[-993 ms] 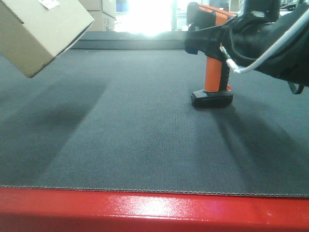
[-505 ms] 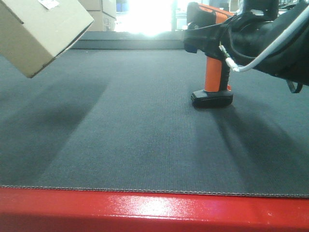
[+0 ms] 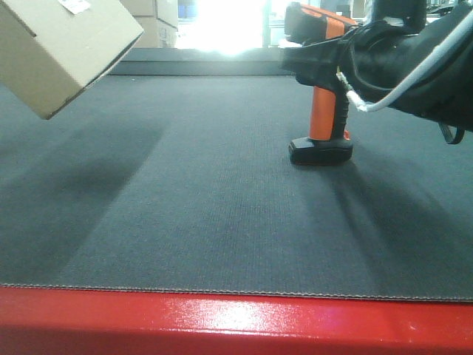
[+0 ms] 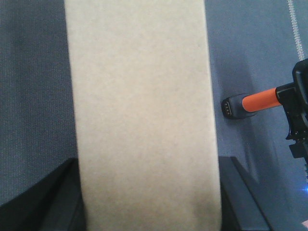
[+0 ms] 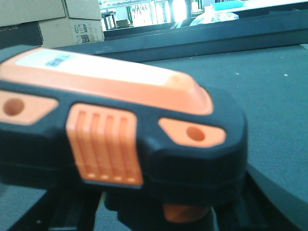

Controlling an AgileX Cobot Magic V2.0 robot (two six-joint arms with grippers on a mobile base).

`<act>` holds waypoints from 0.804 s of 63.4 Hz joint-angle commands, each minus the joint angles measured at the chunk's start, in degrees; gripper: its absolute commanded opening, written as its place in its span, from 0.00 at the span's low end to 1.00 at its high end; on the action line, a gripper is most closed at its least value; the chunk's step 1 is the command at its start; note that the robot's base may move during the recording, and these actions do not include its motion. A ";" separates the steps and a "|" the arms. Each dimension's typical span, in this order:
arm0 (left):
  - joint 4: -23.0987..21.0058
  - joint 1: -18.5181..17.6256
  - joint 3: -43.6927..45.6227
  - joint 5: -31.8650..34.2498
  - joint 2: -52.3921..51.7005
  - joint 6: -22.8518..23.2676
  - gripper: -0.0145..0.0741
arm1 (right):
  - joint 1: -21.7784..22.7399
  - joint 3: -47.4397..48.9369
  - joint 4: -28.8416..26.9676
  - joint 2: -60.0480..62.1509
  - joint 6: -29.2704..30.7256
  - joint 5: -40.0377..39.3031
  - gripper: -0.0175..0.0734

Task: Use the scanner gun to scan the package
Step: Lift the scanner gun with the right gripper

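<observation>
Presently, the flat, plain brown cardboard package [image 3: 63, 48] hangs tilted above the left of the dark grey woven tabletop [image 3: 222, 214]. It is held by the left gripper [image 4: 147, 211], whose fingers [image 4: 45, 202] are clamped on its two long sides. Such cardboard is probably light and stiff but dents under pressure, so grip across the edges and leave the small white label [image 3: 74, 6] uncovered. The pistol-shaped orange-and-black scanner gun [image 3: 323, 111] stands well apart to the right, base at the tabletop; contact cannot be confirmed. The right gripper [image 3: 314, 55] is closed on its handle, just below the head. Smooth hard plastic may slip, and the ribbed orange side panel [image 5: 103, 144] offers surer purchase.
</observation>
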State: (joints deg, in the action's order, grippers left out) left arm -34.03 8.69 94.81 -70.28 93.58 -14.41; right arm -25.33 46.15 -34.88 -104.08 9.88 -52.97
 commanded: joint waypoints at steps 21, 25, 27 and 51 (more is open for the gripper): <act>-1.06 0.27 0.15 0.32 -0.61 0.23 0.04 | 0.28 1.02 -0.03 11.75 16.84 5.74 0.02; -0.14 0.27 0.15 0.32 -0.61 0.11 0.04 | 0.28 1.88 -0.03 14.15 20.47 9.56 0.02; 0.38 0.27 0.15 0.32 -0.61 0.11 0.04 | 0.28 2.39 -0.03 15.25 22.29 11.49 0.02; 4.65 0.27 0.15 0.32 -0.61 0.01 0.04 | 0.28 8.63 -0.03 20.08 39.38 24.95 0.02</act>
State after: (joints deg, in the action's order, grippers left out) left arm -29.09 8.69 94.79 -70.28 93.58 -14.41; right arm -25.33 53.13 -35.53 -85.10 46.54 -27.30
